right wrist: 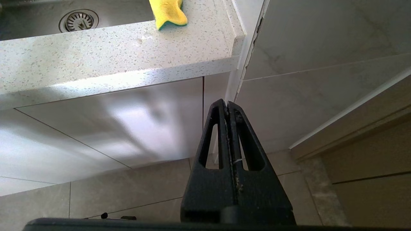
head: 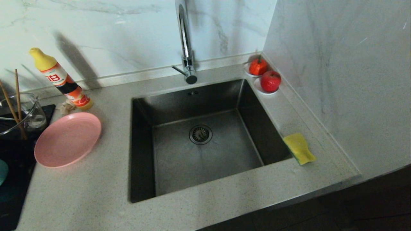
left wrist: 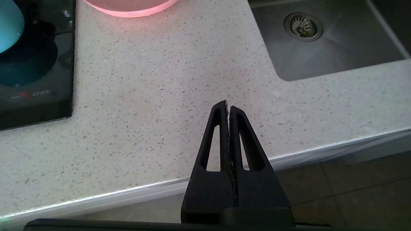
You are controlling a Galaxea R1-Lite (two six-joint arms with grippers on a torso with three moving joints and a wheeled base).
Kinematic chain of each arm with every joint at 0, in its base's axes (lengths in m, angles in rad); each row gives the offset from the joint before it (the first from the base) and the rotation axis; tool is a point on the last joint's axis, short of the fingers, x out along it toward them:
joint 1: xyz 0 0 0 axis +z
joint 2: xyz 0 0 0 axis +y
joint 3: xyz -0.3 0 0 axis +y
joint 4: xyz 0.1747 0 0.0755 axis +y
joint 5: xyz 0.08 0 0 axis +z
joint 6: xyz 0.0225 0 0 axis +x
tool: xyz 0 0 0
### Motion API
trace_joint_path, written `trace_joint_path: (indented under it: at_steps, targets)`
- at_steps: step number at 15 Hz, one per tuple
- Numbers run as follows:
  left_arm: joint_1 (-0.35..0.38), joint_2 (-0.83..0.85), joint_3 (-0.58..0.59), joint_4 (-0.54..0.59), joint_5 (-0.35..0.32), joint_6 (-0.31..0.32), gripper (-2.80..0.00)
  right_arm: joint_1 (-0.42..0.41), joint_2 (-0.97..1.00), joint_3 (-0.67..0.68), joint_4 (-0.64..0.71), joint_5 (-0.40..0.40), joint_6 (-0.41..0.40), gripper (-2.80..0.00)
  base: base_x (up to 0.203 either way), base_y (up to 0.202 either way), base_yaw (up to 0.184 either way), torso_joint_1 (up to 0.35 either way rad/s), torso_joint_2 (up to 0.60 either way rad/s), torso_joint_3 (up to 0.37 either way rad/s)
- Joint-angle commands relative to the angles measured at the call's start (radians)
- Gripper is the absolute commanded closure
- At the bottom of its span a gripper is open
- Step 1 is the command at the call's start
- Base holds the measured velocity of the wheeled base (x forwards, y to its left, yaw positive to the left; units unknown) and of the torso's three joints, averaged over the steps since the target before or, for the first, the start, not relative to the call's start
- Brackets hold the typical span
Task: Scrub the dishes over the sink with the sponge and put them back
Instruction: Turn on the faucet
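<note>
The sink (head: 205, 138) sits set into the speckled surface (head: 80, 192). The pink plate (head: 67, 139) lies left of it, the teal bowl (left wrist: 8, 24) on the black cooktop (left wrist: 35, 86). The sponge (head: 299, 148) rests at the sink's right rim. Left gripper (left wrist: 227, 106) and right gripper (right wrist: 226, 104) hang closed, empty, at the surface's front edge.

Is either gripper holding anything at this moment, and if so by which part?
Nothing is held. The left gripper and the right gripper both have shut, empty jaws; the sponge lies untouched on the counter.
</note>
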Motion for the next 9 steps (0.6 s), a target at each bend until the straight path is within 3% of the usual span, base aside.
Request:
trace_joint_path:
  at_steps: [1,3,5,9]
  targets:
    - [0.000,0.003,-0.006,0.002,0.003,0.028,0.00,0.000,0.000,0.000,0.000,0.000,0.000,0.00,0.000,0.000,0.000,0.000,0.00,0.000]
    - [0.000,0.029,-0.131,0.009,-0.004,0.067,0.00,0.000,0.000,0.000,-0.001,0.000,0.000,0.00,0.000,0.000,0.000,0.000,0.00,0.000]
    - [0.000,0.158,-0.316,0.016,-0.031,0.076,0.00,0.000,0.000,0.000,0.000,0.000,0.000,0.00,0.000,0.000,0.000,0.000,0.00,0.000]
    - [-0.002,0.626,-0.661,0.032,-0.059,0.061,0.00,0.000,0.000,0.000,-0.001,0.000,0.000,0.00,0.000,0.000,0.000,0.000,0.00,0.000]
